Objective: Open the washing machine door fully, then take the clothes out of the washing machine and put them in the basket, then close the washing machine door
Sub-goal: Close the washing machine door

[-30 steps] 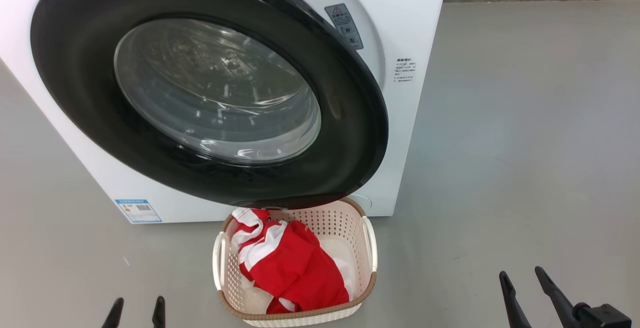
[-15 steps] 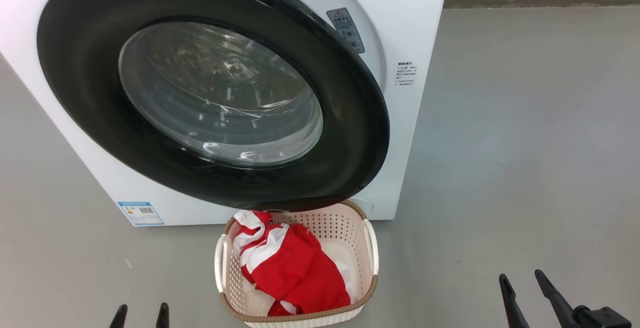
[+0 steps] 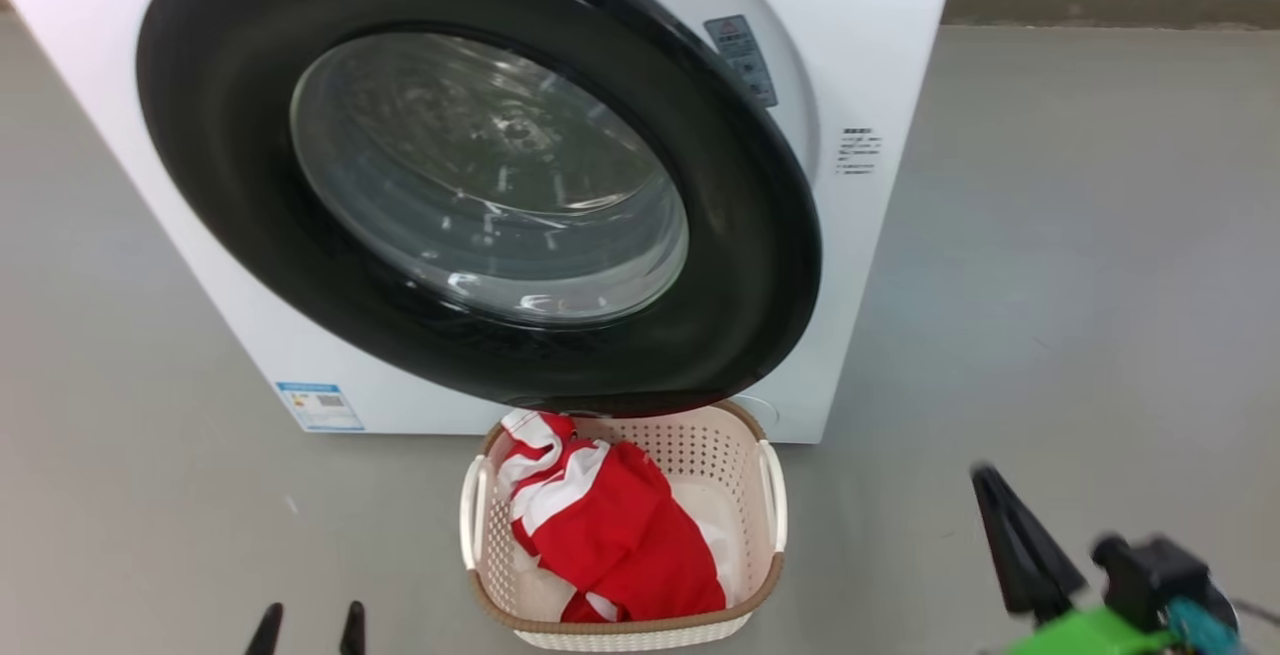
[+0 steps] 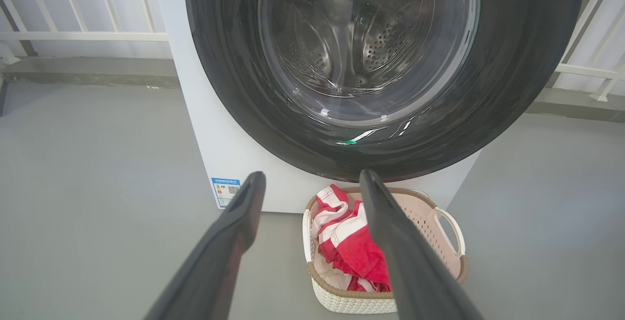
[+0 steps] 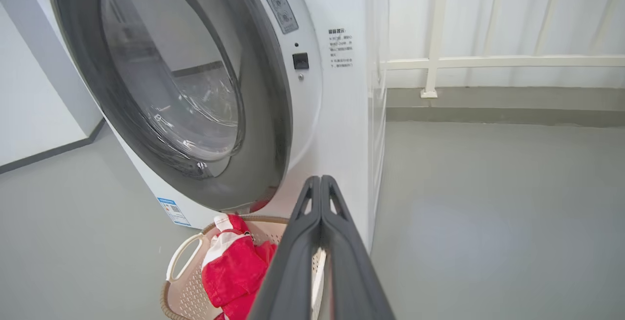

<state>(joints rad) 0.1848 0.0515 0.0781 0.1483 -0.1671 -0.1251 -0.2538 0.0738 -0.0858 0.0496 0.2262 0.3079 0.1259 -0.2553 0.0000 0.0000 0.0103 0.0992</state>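
The washing machine stands ahead, and its door, a black ring around bulging glass, hangs ajar over the front. In the right wrist view a gap shows between the door and the white front panel. Below the door sits the basket with the red and white clothes lying in it. My left gripper is open at the bottom left, short of the basket; in its wrist view it points at the door's lower edge. My right gripper is shut on nothing, right of the basket, and shows shut in its wrist view too.
Bare grey floor stretches to the right of the machine. A white railing and a low kerb run along the back wall. A small blue label sits low on the machine's front.
The right gripper's fingers have closed together and risen in the head view. The whole picture has shifted right, so the camera moved. The door, basket and clothes stay as they were.
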